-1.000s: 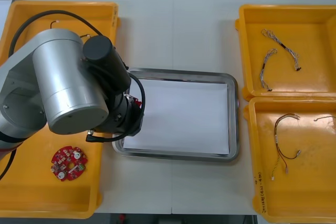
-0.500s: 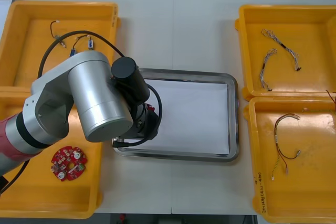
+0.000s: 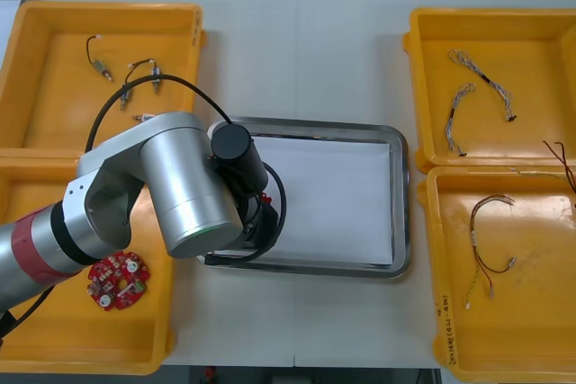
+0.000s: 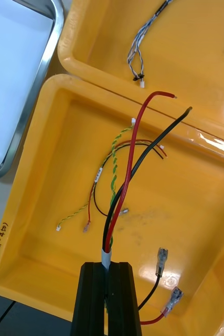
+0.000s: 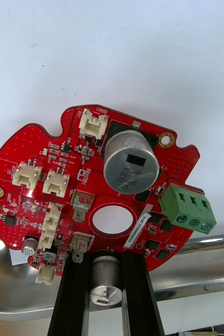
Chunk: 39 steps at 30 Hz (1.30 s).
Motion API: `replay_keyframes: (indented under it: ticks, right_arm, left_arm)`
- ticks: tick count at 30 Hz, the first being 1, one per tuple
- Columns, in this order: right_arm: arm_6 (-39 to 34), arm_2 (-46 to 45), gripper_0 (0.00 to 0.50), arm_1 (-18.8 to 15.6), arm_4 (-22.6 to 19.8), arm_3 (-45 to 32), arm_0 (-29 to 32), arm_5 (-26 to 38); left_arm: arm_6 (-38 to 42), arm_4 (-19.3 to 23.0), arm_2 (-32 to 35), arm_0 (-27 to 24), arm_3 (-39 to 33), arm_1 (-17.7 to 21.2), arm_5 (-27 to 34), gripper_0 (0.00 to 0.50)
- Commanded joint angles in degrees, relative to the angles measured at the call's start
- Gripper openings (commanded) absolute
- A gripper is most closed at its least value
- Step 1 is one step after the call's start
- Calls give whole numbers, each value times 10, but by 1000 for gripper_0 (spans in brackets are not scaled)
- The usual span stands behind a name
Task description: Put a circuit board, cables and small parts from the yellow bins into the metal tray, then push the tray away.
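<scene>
Left fingers [image 5: 72, 299] pinch round red circuit board [image 5: 64, 173] by a capacitor near its edge; board projects past them over metal tray's [image 3: 402, 213] white liner, rim beneath fingers; right fingers [image 4: 93, 299] grip red-and-black cable [image 4: 126, 178] over yellow bin [image 4: 195, 226].

The metal can [image 5: 131, 163] on the board [image 5: 49, 157] reads "330". The board's white strip [image 5: 138, 234] and the handwriting on the bin [image 4: 38, 199] are only partly legible.
</scene>
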Motion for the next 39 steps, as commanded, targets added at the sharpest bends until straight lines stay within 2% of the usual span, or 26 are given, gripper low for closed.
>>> replay_keyframes:
  ticks: [1, 11, 12, 13, 14, 15, 17, 18, 19, 27, 33, 39]
  right_arm:
    - [33, 16, 0, -24, -4, -15, -32, 2]
    - [57, 40, 0, -32, 7, -16, -56, 2]
    - [60, 48, 0, -37, 12, -16, -57, 2]
    - [62, 55, 0, -40, 19, -16, -59, 2]
    - [64, 58, 0, -42, 21, -16, -60, 2]
    - [67, 62, 0, -44, 26, -17, -61, 2]
    - [71, 63, 0, -44, 27, -19, -61, 2]
    - [72, 63, 0, -44, 27, -19, -61, 2]
    - [74, 63, 0, -44, 27, -19, -61, 2]
    - [89, 68, 0, -44, 27, -19, -66, 2]
    - [97, 68, 0, -44, 25, -19, -68, 2]
    - [103, 69, 0, -44, 20, -19, -69, 2]
  left_arm:
    - [27, -10, -12, -21, 2, -13, -9, 1]
    - [28, -15, -21, -21, 18, -13, -20, 7]
    - [29, -15, -21, -21, 17, -13, -21, 32]
    - [29, -15, -22, -20, 17, -13, -21, 118]
    - [29, -15, -21, -20, 17, -13, -21, 163]
    - [30, -15, -22, -20, 17, -13, -21, 234]
    - [34, -16, -22, -20, 17, -13, -21, 401]
    - [34, -16, -22, -20, 17, -13, -21, 426]
    - [34, -16, -21, -20, 17, -13, -21, 498]
    - [38, -25, -17, -20, 8, -12, -20, 500]
    - [43, -17, 21, -19, -31, 0, 15, 500]
    - [47, 31, 99, -20, -84, 19, 85, 500]
